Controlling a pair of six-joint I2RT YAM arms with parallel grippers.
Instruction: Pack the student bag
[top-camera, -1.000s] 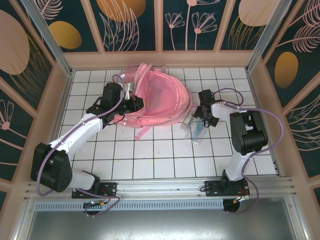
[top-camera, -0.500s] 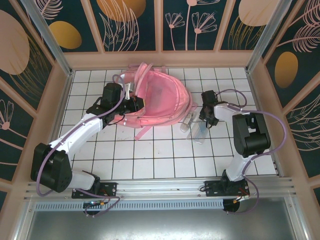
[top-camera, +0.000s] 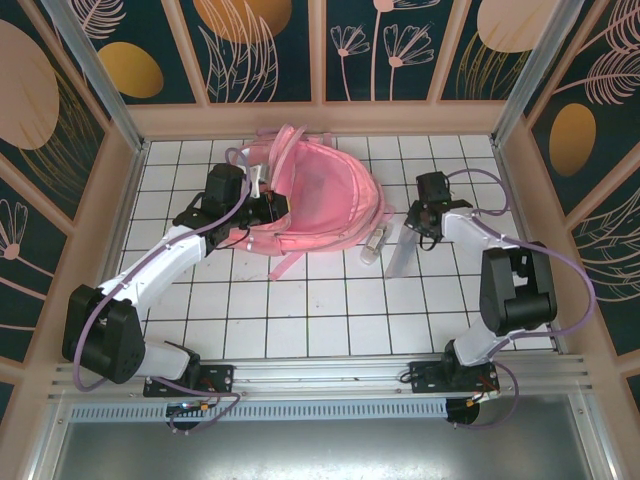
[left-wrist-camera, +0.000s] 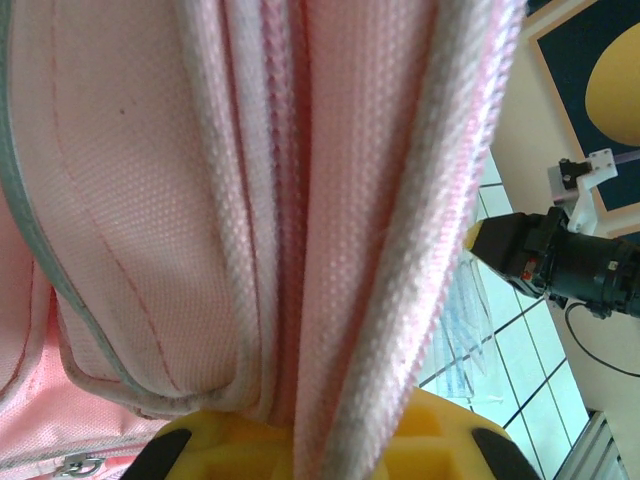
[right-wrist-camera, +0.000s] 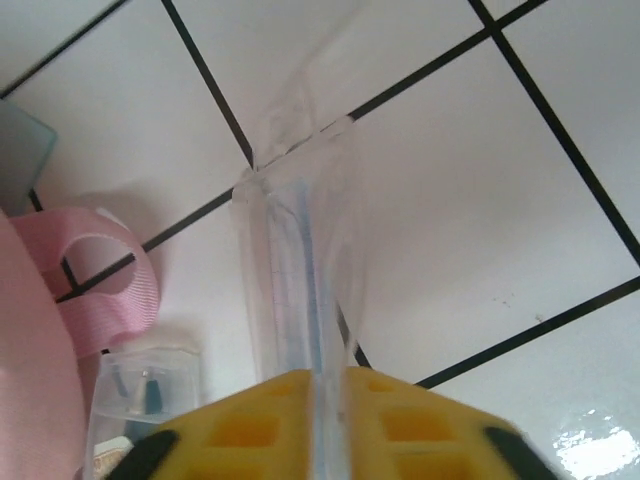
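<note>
Right gripper (right-wrist-camera: 318, 382) clenched, pads pinching a thin clear sleeve (right-wrist-camera: 300, 250), possibly a ruler case, far end down at the tiled table (top-camera: 300, 320). Further in, left gripper (left-wrist-camera: 300, 445) clamped shut on an edge seam of the student bag (top-camera: 325, 190), flat at table rear centre.

The bag (top-camera: 320, 195) lies at the back middle of the table (top-camera: 300, 320), with one strap (top-camera: 285, 265) trailing from it toward the near edge. The left end effector (top-camera: 266, 208) sits at the bag's left edge, clamped on a fold of its fabric. A small box (top-camera: 372, 243) lies just beside the bag on its right. Right of the box, a plastic sleeve (top-camera: 398, 258) slants across the table, its far end pinched in the right end effector (top-camera: 416, 228). Box and sleeve seem slightly apart, though they may touch. A strap loop (right-wrist-camera: 100, 290) lies on the table left of the sleeve, near the box.
</note>
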